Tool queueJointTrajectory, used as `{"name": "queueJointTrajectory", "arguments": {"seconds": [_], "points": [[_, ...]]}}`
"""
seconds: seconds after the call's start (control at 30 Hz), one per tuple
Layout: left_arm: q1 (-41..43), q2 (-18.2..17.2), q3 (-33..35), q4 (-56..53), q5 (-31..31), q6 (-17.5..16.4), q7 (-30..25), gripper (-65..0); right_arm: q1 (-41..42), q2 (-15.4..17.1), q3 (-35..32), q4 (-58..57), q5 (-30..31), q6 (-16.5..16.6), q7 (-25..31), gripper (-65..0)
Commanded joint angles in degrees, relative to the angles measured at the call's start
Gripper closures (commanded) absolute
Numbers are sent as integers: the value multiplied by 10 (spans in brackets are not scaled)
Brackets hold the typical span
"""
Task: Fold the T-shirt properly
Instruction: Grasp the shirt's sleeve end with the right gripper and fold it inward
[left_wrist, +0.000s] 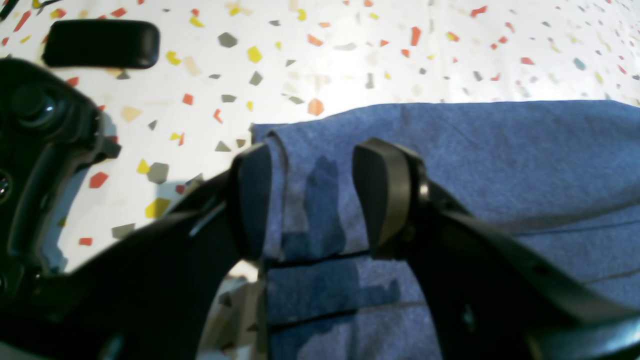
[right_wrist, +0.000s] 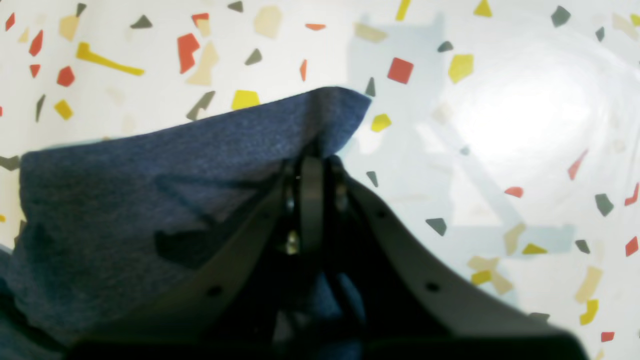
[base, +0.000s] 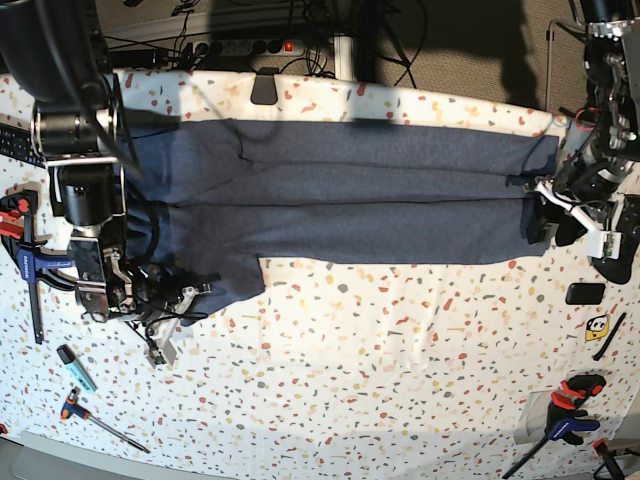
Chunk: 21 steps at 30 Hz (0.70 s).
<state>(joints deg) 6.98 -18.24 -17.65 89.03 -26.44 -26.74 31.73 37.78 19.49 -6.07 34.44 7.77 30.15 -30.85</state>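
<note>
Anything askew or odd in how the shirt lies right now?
Yes. The T-shirt lies as a long folded band across the table, but its end by the right pincer flares out lower than the rest, uneven. That pincer is shut on a corner there; the left pincer stands open over the other end.

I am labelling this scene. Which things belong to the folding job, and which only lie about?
Job:
T-shirt
right tool, shut on T-shirt
left tool, open over T-shirt

Lying about:
blue clamp
marker
screwdriver
clamp
</note>
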Motion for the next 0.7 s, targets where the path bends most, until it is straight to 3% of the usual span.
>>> {"name": "queueJointTrajectory", "arguments": {"seconds": [0.0,0.03,0.13,0.33,0.5,0.67], "points": [[-6,-8,-4,11,-6,0,-15,-294,14,5,0,5,-22,-1,0,0],[-6,-8,-4,11,-6,0,-15,-294,14,5,0,9,-34,0,1,0],[-6,-8,-4,11,-6,0,-15,-294,13,6,0,21,-65,49,5,0],[-5,-8,-4,10,-6,0,-15,-294,-39,14,0,136,-66,50,-1,0],[-5,-8,-4,10,-6,0,-15,-294,-127,15,0,336,-72,50,-27,0],[-4,-8,-4,10,-6,0,-13,-294,-214,24,1,509,-26,45,-52,0]]}}
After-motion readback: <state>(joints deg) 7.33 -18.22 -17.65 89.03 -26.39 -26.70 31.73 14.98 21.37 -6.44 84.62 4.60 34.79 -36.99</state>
